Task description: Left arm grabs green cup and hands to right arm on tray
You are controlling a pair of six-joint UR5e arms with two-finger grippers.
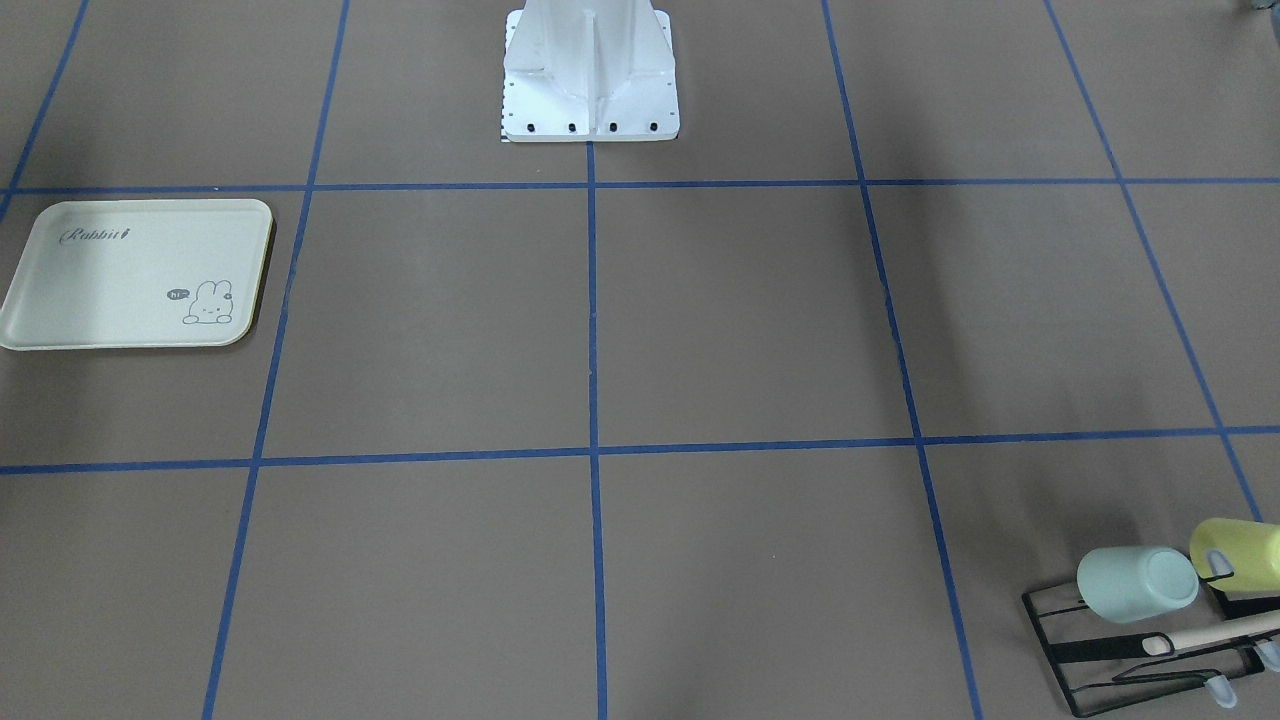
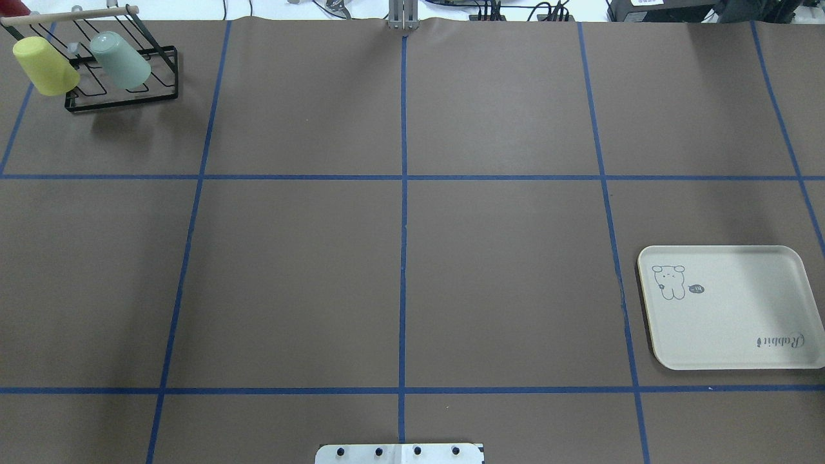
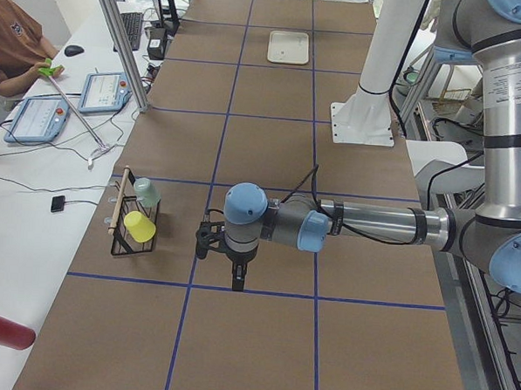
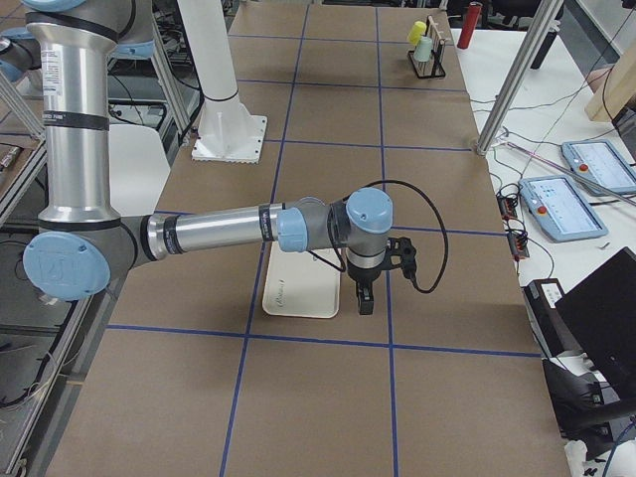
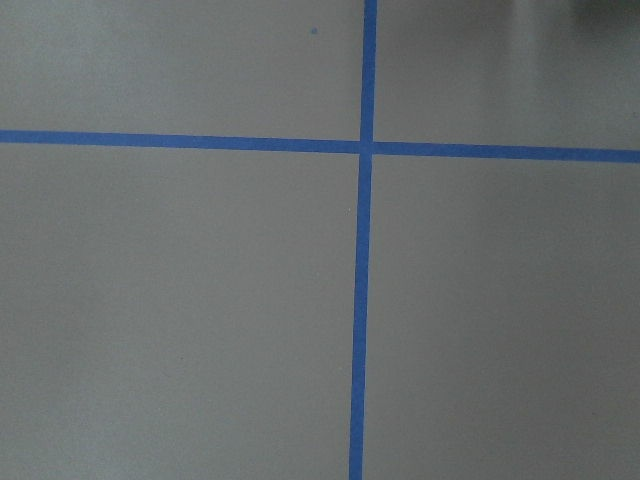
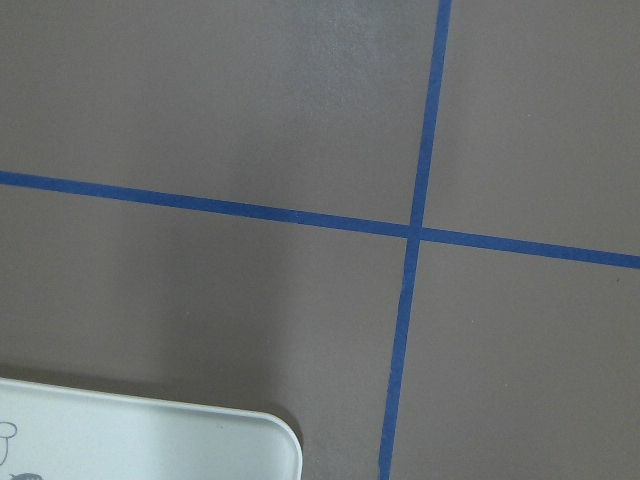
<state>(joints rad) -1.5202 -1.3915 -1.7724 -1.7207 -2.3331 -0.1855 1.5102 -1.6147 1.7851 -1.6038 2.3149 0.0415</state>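
The green cup (image 1: 1135, 583) hangs tilted, mouth down, on a black wire rack (image 2: 122, 103); it also shows in the overhead view (image 2: 120, 60) and the left side view (image 3: 144, 191). The tray (image 2: 735, 322) lies bare on the opposite side of the table (image 1: 100, 290). My left gripper (image 3: 236, 277) points down above the table, a short way from the rack; I cannot tell if it is open or shut. My right gripper (image 4: 366, 298) points down just past the tray's edge (image 4: 303, 288); I cannot tell its state. The tray's corner (image 6: 150, 445) shows in the right wrist view.
A pale yellow cup (image 2: 45, 66) hangs on the rack beside the green one. The rack has a wooden bar (image 2: 67, 15). The white robot base (image 1: 590, 70) stands at the table's middle edge. Blue tape lines grid the brown table. An operator (image 3: 10, 51) sits beyond the table.
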